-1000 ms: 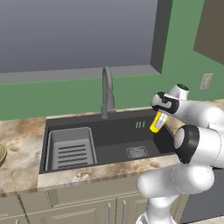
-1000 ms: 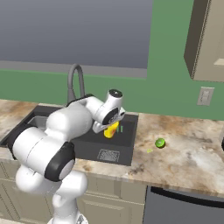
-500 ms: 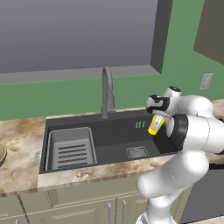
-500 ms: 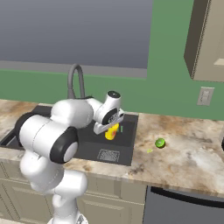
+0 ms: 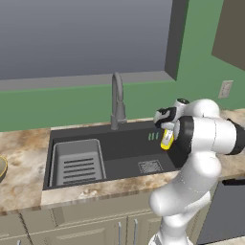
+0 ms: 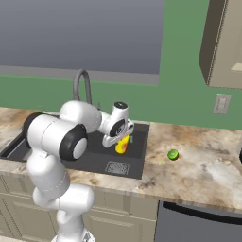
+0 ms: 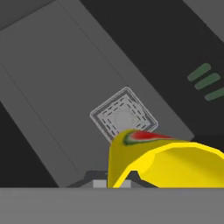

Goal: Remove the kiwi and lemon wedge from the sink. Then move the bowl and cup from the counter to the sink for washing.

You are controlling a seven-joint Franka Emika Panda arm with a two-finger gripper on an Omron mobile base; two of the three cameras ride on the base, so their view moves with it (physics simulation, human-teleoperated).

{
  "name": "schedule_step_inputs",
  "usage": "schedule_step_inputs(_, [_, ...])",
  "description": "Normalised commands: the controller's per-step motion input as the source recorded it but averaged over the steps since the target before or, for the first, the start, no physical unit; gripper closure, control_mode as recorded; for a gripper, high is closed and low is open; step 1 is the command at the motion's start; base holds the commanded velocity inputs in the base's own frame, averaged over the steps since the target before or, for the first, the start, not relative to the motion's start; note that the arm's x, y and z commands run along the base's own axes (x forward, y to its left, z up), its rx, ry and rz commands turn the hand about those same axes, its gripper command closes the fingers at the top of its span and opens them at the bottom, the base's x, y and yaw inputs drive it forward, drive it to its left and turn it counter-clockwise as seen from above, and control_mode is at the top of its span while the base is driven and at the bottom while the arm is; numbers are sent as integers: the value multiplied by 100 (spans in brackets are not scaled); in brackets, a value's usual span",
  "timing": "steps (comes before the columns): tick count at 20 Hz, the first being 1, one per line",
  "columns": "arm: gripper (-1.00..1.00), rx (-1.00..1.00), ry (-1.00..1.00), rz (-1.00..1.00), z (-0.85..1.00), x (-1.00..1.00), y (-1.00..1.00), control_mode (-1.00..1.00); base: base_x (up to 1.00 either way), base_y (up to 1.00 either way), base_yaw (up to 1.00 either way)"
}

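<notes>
- Fruit, first stage: the kiwi (image 6: 173,154) lies on the counter (image 6: 203,165) to the right of the sink (image 6: 138,163), and a small pale sliver just beside it, nearer the basin, appears to be the lemon wedge (image 6: 162,162), though it is too small to identify with certainty. The visible floor of the sink holds no fruit. This stage is judged complete.
- Cup, second stage, in hand: the gripper (image 5: 166,135) is clamped on the yellow cup (image 5: 167,139), with the jaws drawn in close on its wall. The cup hangs above the right-hand part of the basin, clear of the floor and tilted. In the hand view the cup (image 7: 162,162) sits in the foreground with its red mark (image 7: 142,136) uppermost, and the square drain (image 7: 124,119) lies beyond it.
- Sink fittings: the ribbed rack (image 5: 77,163) occupies the left part of the basin and the faucet (image 5: 117,99) stands at the back edge, well apart from the cup.
- Cup, remaining: it has not yet been set down in the basin and released.
- Bowl, remaining: the bowl (image 5: 2,168) rests on the counter at the far left edge of the left base view, outside the sink, so its transfer is judged not yet begun.
</notes>
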Motion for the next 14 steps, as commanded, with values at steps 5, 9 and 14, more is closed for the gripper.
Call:
schedule_step_inputs(5, [100, -1, 0, 0, -31, 21, 0, -100, 0, 0, 0])
schedule_step_inputs(9, [100, -1, 0, 0, -33, 19, 0, -100, 0, 0, 0])
schedule_step_inputs(14, [100, -4, 0, -2, -30, 17, -3, -100, 0, 0, 0])
